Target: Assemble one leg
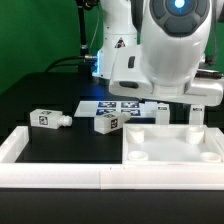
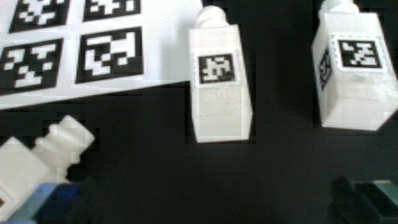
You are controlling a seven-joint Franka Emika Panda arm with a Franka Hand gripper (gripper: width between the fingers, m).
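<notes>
Four alike white legs with black-and-white tags lie on the black table. In the exterior view one leg (image 1: 45, 118) lies at the left, a second (image 1: 108, 122) near the middle, and two more (image 1: 163, 112) (image 1: 196, 114) under the arm. The wrist view shows two legs side by side (image 2: 222, 80) (image 2: 356, 70) and a third (image 2: 45, 160) at the edge. My gripper (image 2: 205, 205) hangs above the table just short of the two legs. It is open and empty, with only the dark fingertips (image 2: 374, 195) showing.
The marker board (image 1: 118, 105) (image 2: 71, 50) lies beside the legs. The large white panel with round holes (image 1: 170, 148) sits at the front right. A low white wall (image 1: 55, 178) runs along the front of the table.
</notes>
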